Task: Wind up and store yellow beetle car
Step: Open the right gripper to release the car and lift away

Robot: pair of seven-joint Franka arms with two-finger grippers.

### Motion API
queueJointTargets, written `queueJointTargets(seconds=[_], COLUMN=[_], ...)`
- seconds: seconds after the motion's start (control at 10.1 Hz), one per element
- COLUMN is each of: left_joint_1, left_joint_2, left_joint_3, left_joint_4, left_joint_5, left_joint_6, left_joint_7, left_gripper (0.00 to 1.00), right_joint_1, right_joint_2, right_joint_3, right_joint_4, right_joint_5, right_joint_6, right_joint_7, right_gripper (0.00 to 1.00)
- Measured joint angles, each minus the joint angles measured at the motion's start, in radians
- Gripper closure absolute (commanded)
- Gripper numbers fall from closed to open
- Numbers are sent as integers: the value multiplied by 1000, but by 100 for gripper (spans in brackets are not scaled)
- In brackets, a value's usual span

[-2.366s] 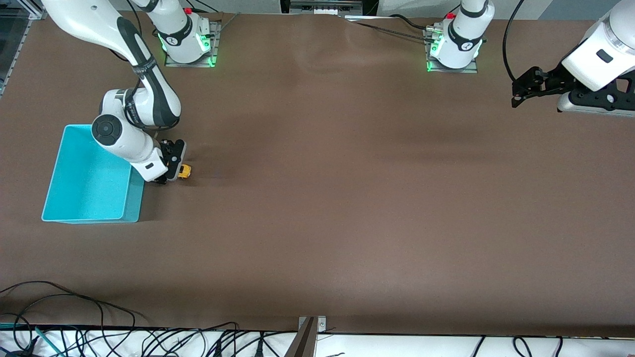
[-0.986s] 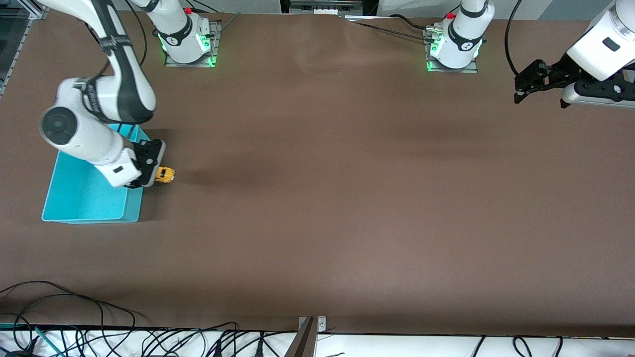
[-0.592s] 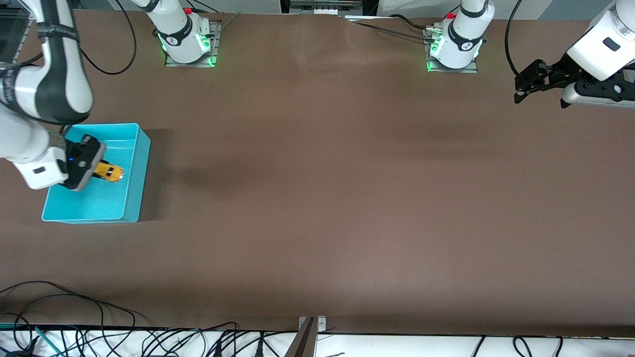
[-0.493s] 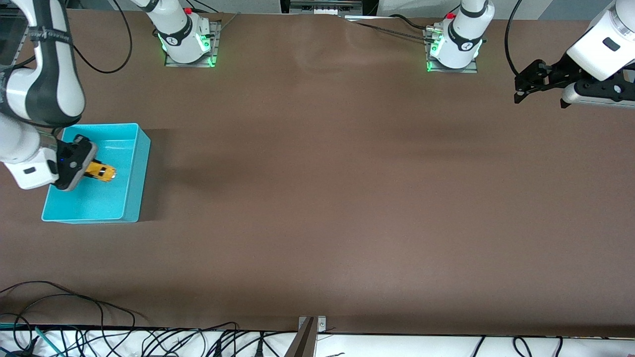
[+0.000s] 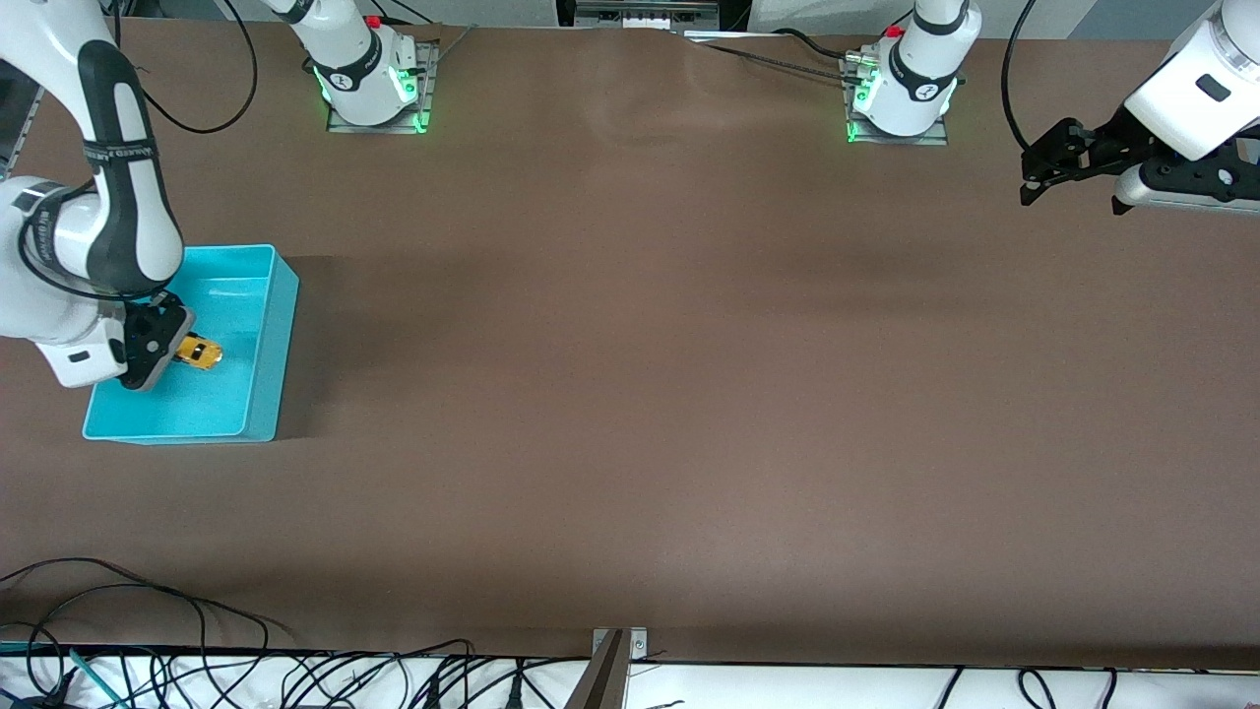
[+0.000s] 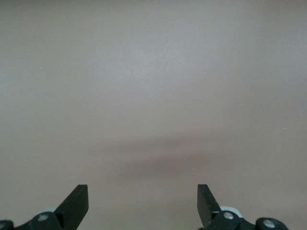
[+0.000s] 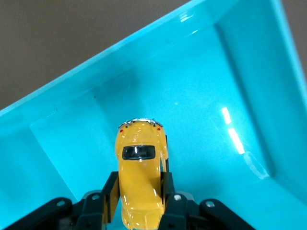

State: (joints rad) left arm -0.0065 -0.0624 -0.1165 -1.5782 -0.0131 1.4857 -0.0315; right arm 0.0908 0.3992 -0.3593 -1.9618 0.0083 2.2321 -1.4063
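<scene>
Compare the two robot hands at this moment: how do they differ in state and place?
The right hand is shut on the yellow toy car; the left hand is open and holds nothing. The right hand hangs over the turquoise bin at the right arm's end of the table; the left hand waits over bare brown table at the left arm's end. Both are black two-finger hands.

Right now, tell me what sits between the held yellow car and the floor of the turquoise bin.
Nothing: in the right wrist view the yellow beetle car, clamped in the right gripper, hangs over a bare stretch of the turquoise bin floor.
</scene>
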Motion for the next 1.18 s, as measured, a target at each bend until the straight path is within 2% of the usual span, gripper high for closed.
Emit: queueJointTargets(seconds=[0.3,0.69,0.89,1.18], left_joint_1=[0,0,0,0], left_joint_2=[0,0,0,0], left_joint_3=[-1,-1,-1,-1], left_joint_4=[0,0,0,0], left_joint_5=[0,0,0,0], left_joint_6=[0,0,0,0], left_joint_7=[0,0,0,0], left_gripper=[0,0,0,0], right_joint_1=[-10,-28,-28,-25], right_joint_2=[52,102,103,102], right_joint_3=[0,2,2,3], right_joint_4=[-16,-16,-16,-11], right_joint_5=[78,99,100,101], right_joint_6=[51,86,86,86], right_joint_7=[-92,-128,-128,-128], right_gripper=[100,100,51,41])
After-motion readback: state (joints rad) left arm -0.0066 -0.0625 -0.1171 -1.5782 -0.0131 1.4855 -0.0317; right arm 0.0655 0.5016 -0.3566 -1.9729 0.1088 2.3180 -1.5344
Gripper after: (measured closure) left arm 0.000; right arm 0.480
